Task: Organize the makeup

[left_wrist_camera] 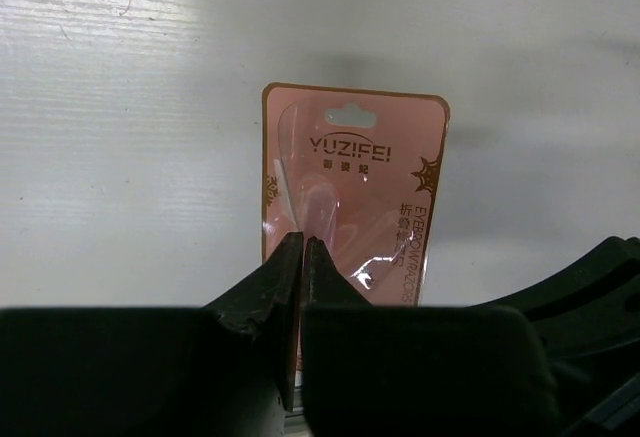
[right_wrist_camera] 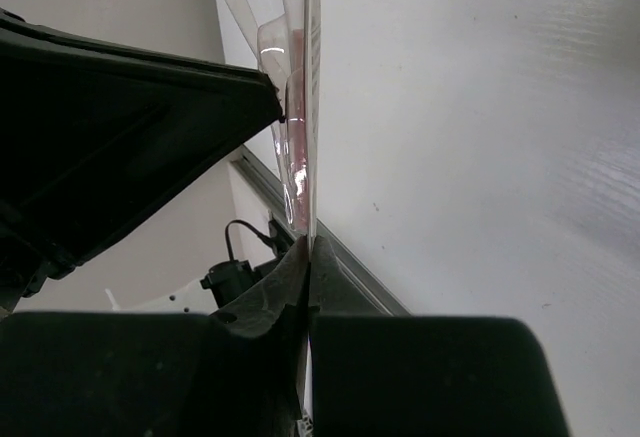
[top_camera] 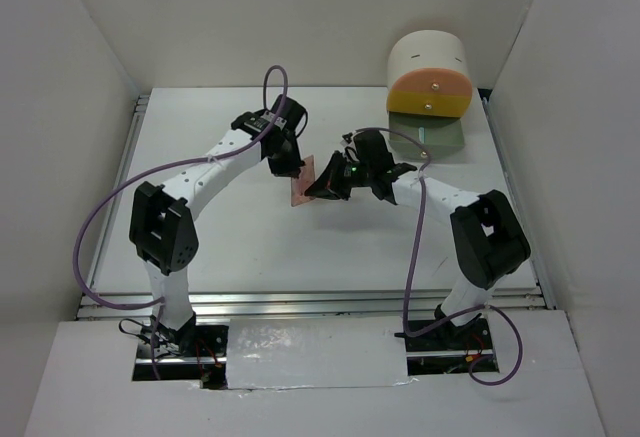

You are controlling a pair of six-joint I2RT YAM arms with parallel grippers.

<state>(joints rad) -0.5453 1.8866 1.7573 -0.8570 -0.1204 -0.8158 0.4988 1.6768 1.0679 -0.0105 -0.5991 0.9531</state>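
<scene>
- Here, a handover looks to be the step in hand: both hands pinch one pink pack, held upright over the middle of the counter.
- The left hand is closed tight on the raised clear plastic on the pack's face.
- The right hand is likewise clamped on the pack, which its camera sees edge-on.
- Next, one hand should probably let go, so the other can carry the pack alone.
- A likely goal is the round drawer unit at the far right, with a grey tray in front of it.
</scene>
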